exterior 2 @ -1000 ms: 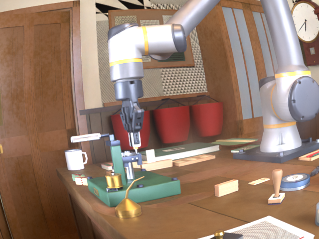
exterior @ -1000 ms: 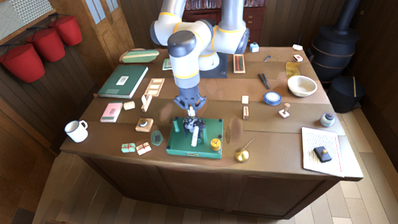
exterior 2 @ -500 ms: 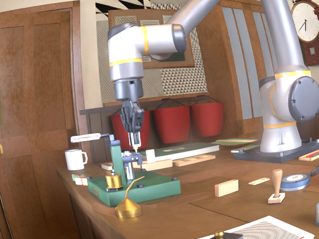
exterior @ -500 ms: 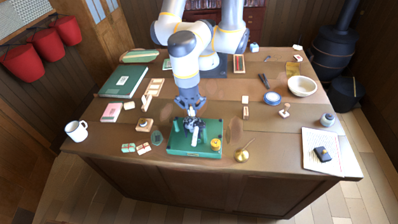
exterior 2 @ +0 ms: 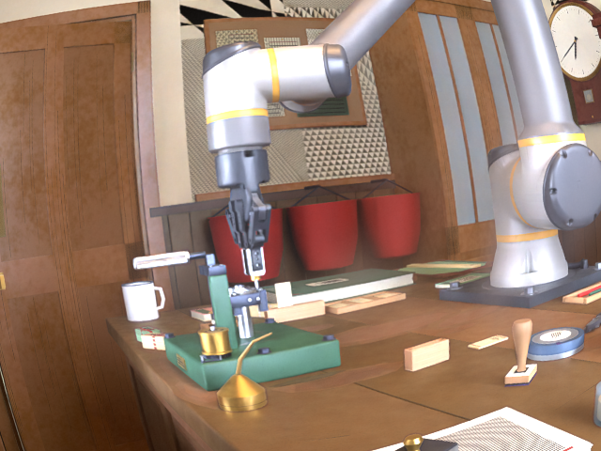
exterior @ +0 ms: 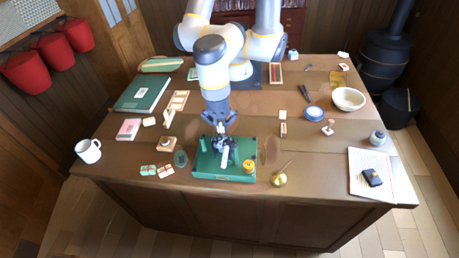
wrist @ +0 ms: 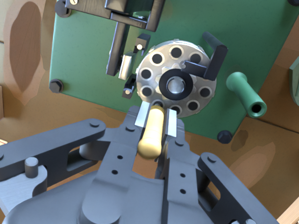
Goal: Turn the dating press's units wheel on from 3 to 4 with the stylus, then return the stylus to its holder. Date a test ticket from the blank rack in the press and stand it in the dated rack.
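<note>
The units wheel (wrist: 175,78) is a silver disc with a ring of dark holes, lying flat on top of the dating press (exterior: 224,155) (exterior 2: 252,352), a green-based machine near the front edge of the desk. A green tubular stylus holder (wrist: 246,94) stands on the base beside the wheel. The cream-handled stylus (wrist: 152,131) (exterior 2: 254,264) (exterior: 220,127) hangs upright with its tip at a hole on the near rim of the wheel. The press lever (exterior 2: 162,259) with its white grip sticks out level. My gripper (wrist: 156,117) (exterior 2: 253,259) (exterior: 220,122) is right above the wheel, closed around the stylus.
Behind the press lie a green ledger (exterior: 142,94), wooden racks (exterior: 168,118) and the arm's base (exterior 2: 529,286). A brass oiler (exterior: 279,178) (exterior 2: 242,388) and a brass pot (exterior: 249,166) sit at the front. A white mug (exterior: 88,150) stands left; wooden blocks (exterior: 283,129) lie right.
</note>
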{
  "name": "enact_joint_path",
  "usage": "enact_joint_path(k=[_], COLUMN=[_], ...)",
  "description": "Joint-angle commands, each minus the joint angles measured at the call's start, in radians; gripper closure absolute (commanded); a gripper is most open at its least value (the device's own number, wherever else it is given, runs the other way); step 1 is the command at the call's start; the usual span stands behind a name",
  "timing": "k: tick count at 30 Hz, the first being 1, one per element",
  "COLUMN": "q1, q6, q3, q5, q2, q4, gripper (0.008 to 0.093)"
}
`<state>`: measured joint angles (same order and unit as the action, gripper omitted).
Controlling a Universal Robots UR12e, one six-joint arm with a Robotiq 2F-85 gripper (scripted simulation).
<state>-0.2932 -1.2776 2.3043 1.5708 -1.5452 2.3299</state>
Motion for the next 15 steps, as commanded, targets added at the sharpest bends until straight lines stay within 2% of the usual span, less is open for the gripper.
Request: enact_joint_path(k=[1, 15], q1=[0.0, 0.0], q6=[0.0, 0.0], q3=[-0.001, -0.006], q5=[0.0, 0.0], q2=[-0.001, -0.009], q4=[0.0, -0.014], gripper=[0.0934, 0.0934])
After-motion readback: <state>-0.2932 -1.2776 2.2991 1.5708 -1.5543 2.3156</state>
